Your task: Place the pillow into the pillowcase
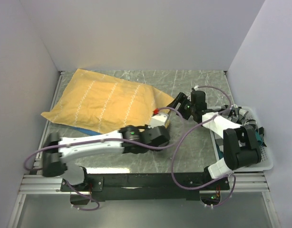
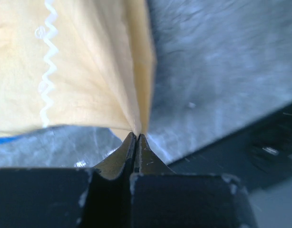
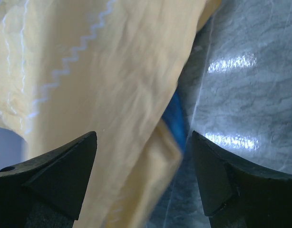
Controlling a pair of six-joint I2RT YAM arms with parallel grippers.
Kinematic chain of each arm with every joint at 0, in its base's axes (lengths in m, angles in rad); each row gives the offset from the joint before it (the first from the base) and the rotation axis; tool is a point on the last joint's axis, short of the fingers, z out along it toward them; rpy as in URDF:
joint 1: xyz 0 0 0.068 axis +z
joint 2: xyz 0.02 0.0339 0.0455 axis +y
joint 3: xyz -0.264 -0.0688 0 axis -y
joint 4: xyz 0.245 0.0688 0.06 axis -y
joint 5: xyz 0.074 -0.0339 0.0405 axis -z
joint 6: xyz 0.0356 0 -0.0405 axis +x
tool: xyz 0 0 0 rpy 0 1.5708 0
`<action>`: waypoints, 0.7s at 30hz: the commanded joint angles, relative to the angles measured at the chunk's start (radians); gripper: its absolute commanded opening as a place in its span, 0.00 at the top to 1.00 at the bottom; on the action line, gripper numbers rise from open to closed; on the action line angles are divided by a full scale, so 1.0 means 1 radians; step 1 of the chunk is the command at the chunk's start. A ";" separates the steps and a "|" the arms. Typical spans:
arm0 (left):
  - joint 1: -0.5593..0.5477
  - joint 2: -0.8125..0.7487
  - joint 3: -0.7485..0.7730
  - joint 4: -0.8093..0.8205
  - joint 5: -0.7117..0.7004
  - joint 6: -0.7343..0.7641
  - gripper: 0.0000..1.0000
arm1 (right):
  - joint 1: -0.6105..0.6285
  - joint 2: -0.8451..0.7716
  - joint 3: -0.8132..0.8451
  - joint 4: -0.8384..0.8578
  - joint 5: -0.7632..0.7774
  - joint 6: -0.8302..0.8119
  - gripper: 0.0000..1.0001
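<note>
Closest to the left wrist camera, my left claw (image 2: 136, 136) is clenched, its tips pressed together on a fold of the pillowcase (image 2: 84, 71). The fingers themselves hide how much cloth sits between the tips. The top view places this pinch near the middle of the bench (image 1: 193, 147), but my own wrist covers the contact there.

My right claw (image 3: 143, 137) is released, jaws wide apart. The yellow zigzag cloth and the blue face (image 3: 175, 114) lie in the gap; I cannot tell whether either finger touches them. The left wrist view shows only a sliver of blue at its left border.

Pillowcase location: far left corner of the bench, reaching toward the middle. Its contents are concealed by the cloth.

At the right edge of the bench, a white basket (image 1: 267, 164) holds dark and teal-green cloth (image 1: 246, 121), partly hidden behind my right arm. Its pattern is too small to read.
</note>
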 commanded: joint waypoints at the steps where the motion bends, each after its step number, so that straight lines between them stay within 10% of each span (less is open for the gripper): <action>1: -0.008 -0.181 -0.085 -0.022 0.051 -0.112 0.99 | -0.034 0.074 0.080 0.001 -0.001 -0.022 0.13; 21: -0.040 -0.299 -0.187 0.001 0.097 -0.178 0.99 | -0.048 0.382 0.313 0.017 -0.027 0.094 0.19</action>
